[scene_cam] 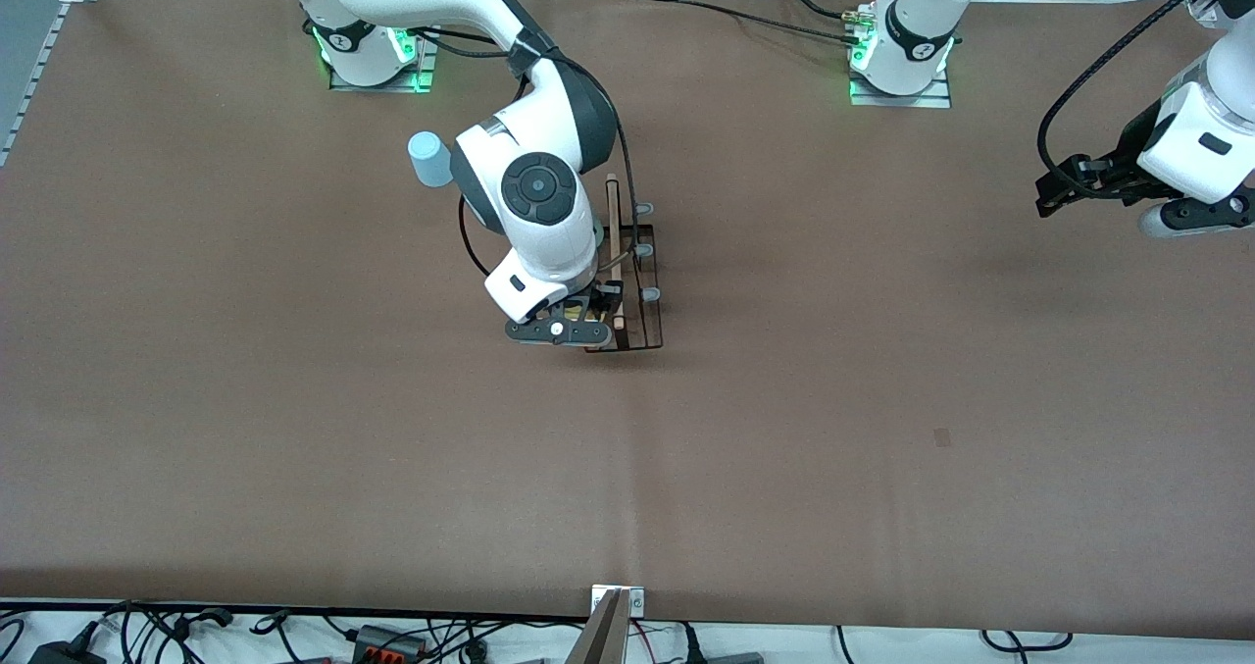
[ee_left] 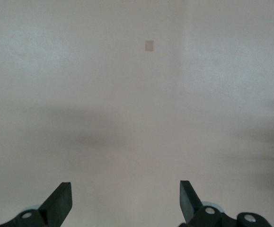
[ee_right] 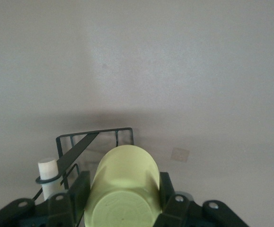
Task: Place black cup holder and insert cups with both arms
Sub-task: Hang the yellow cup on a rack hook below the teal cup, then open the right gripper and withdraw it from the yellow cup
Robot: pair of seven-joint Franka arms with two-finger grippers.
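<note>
So the right gripper [scene_cam: 569, 323] has its fingers opening around a pale yellow-green cup [ee_right: 125, 187], and it's sitting low right over the end of the black cup holder [scene_cam: 632, 281] that points at the front camera. In the right wrist view the cup lies between the pads with its base toward the camera and its mouth pointing away, over the rack's wire end frame; the end of the rack's wooden rod handle is just beside it. That's the bit that matters, I think — the cup has to line up with a peg and I can't tell if it's on one yet.

The rack's wooden rod handle [scene_cam: 614, 242] runs from the robots' edge toward the camera's edge, about mid-table. The right arm is bent steeply down over it. A light blue cup [scene_cam: 428, 159] lies beside that arm's elbow, closer to the robots' edge.

The left gripper [ee_left: 125, 203] — fingers spread wide, nothing in them — waits up over bare table [scene_cam: 882, 399] at the left arm's end, well apart from the rack.
</note>
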